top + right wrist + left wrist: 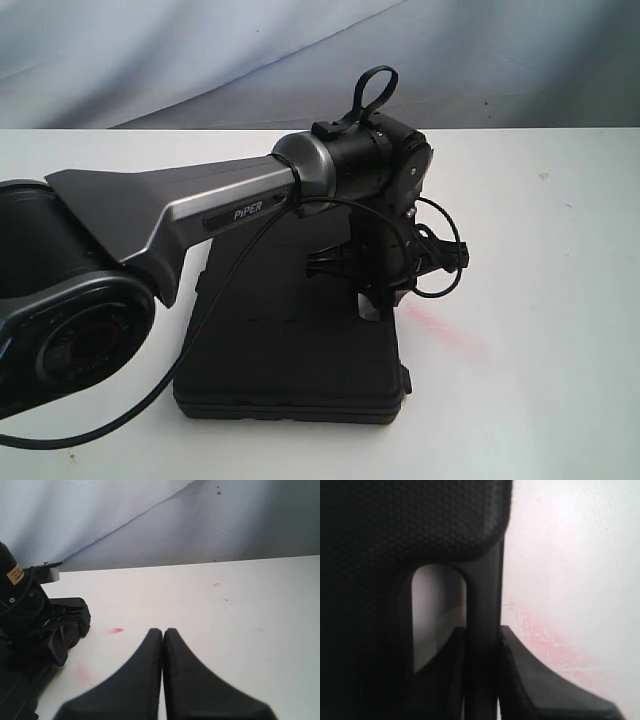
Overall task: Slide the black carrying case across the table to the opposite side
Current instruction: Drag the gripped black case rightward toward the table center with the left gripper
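The case (290, 350) is seen lying flat on the table (560, 300), in the lower centre of the exterior view, with its long sides running from the near edge toward the back. The left arm (200, 210) is stretched in from the lower left of that frame and is bent down over the case's right edge. In the left wrist view the left gripper (481, 677) is pinched on the handle (482, 610): one finger (447, 680) is set inside the slot (437, 610), the other (545, 690) outside the case's edge, and the bar is held between them. A pinkish smear (545, 635) is seen on the table just beside that edge. In the right wrist view the right gripper (163, 632) is shown with its fingers pressed together and nothing between them, over bare table at the lower centre of the frame, well apart from the case at the lower left.
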`<state>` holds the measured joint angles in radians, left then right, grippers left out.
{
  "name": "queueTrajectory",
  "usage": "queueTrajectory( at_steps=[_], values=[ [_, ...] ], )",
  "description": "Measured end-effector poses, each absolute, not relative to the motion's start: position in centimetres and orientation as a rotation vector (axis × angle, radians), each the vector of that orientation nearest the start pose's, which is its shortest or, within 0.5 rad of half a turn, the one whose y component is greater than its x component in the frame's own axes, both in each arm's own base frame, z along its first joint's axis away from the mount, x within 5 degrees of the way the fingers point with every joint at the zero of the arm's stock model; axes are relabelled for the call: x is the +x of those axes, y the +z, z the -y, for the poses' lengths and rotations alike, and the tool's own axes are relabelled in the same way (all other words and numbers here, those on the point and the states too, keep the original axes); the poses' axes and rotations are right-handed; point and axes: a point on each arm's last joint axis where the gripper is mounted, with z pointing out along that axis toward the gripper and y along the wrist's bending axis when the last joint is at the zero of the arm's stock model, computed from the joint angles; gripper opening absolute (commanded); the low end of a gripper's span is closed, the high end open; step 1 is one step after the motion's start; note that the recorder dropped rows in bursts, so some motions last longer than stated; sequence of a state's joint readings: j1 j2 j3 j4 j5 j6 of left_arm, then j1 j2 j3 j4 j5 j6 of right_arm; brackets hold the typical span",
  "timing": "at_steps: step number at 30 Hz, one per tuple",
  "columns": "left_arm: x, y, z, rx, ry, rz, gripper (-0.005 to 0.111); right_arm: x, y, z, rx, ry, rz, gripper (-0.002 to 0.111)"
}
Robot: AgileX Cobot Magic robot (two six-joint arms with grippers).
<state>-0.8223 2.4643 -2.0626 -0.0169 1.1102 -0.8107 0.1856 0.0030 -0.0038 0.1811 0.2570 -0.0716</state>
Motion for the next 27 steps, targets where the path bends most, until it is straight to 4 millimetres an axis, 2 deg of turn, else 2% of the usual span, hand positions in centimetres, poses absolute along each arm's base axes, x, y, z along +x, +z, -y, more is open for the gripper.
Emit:
queueTrajectory(
  at_steps=[20, 27],
  values=[
    [34.27, 12.3, 37.23, 0.014, -0.227, -3.027, 0.002, 5.35, 19.14, -1.43, -0.105, 0.252, -1.739, 0.0],
    [34.28, 12.27, 37.24, 0.028, -0.227, -3.026, 0.032, 5.35, 19.14, -1.43, -0.105, 0.252, -1.739, 0.0]
  ],
)
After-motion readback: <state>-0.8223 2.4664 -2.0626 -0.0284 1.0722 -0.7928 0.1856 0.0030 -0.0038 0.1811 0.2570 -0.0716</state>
